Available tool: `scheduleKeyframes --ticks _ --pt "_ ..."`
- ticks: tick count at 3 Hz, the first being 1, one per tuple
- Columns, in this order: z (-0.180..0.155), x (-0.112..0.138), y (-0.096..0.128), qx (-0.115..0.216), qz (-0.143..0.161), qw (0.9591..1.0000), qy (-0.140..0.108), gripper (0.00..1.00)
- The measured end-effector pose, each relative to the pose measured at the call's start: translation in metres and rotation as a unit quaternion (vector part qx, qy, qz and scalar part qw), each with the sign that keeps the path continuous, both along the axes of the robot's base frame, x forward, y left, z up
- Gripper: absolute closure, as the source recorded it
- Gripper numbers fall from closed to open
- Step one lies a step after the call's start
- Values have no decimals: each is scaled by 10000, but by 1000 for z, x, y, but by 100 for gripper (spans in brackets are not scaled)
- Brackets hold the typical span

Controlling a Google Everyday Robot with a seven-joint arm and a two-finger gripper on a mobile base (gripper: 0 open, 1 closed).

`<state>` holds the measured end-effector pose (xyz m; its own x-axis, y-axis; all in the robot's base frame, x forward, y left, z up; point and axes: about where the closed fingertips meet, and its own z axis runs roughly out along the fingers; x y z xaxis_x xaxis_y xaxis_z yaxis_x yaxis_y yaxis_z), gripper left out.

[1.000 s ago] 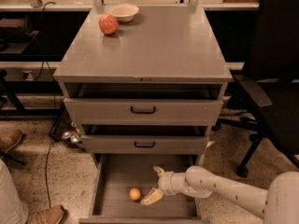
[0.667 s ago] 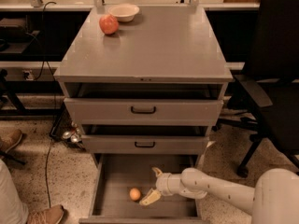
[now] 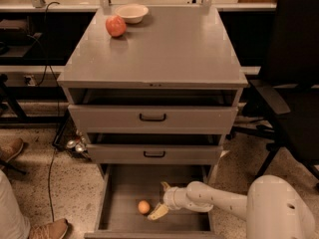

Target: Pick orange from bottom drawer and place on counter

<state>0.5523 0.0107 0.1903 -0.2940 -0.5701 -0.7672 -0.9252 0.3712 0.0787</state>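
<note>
Gripper (image 3: pixel 161 199), fingers spread, sits just beside orange (image 3: pixel 143 207) in bottom drawer (image 3: pixel 124 190).

Three grey drawers (image 3: pixel 124 197) are showing, one small orange fruit (image 3: pixel 143 206), one reddish apple (image 3: pixel 115 26), one cream bowl (image 3: pixel 131 12), one white gripper (image 3: pixel 162 199) lower centre.

Arm (image 3: pixel 214 201): one, smooth white casing, tubular, built of rounded segments that narrow toward the wrist.
Rear shell (image 3: pixel 276 208): large white dome, matte finish.
Wrist: short white collar with a ringed seam.
Gripper (image 3: pixel 161 199): two slim fingers (image 3: pixel 158 213), pale cream-yellow and darker than the arm casing, tapering to blunt tips and spread apart. It sits inside the bottom drawer (image 3: pixel 124 190), above its floor.
</note>
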Motion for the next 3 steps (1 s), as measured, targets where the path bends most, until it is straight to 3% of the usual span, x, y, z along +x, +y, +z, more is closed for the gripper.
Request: scheduleKeyframes --ticks 1,3 --pt "-23 -4 12 -30 74 9999 128 0" --pt "-47 -12 45 34 251 9996 152 0"
